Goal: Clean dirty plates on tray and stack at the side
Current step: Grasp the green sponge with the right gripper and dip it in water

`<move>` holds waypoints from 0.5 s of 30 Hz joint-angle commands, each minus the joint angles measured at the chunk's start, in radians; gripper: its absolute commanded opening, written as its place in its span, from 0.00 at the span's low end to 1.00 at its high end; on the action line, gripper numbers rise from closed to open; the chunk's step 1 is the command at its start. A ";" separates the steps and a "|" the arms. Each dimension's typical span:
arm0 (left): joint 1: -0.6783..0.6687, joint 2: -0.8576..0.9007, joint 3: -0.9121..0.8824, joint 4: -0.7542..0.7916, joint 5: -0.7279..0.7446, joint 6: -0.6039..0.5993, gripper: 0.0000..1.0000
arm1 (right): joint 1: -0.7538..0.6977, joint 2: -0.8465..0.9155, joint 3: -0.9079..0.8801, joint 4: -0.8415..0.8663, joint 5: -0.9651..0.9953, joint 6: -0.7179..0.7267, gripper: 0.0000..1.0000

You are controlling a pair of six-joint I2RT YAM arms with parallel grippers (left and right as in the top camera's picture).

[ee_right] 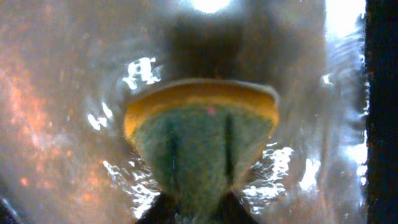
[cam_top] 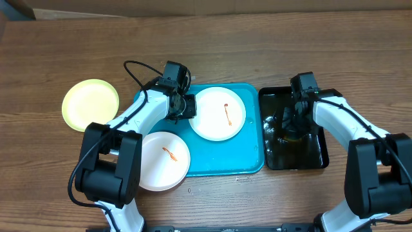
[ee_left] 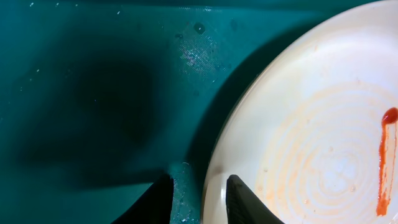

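Left tool [ee_left: 199, 200], narrowly parted, straddles the smeared plate [ee_left: 311, 124] rim, plate lying rightward on the tray [ee_left: 93, 74] (right tool [ee_right: 198, 214] pinches a sponge [ee_right: 199, 137]).

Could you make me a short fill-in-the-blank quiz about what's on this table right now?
1. The right gripper pinches a ___ over the black tray.
2. The smear-free plate is ___, not white.
3. The left gripper straddles the rim of the white plate on the ___ tray.
Missing words: sponge; yellow-green; turquoise.
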 commanded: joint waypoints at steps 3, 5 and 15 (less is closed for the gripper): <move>-0.001 0.016 0.021 0.007 0.008 0.019 0.35 | 0.003 -0.008 0.050 -0.073 -0.004 -0.010 0.04; -0.001 0.016 0.021 0.007 0.008 0.019 0.35 | 0.003 -0.010 0.101 -0.129 -0.005 -0.010 0.04; -0.002 0.016 0.021 0.006 0.008 -0.016 0.16 | 0.029 -0.011 0.230 -0.277 0.119 0.048 0.04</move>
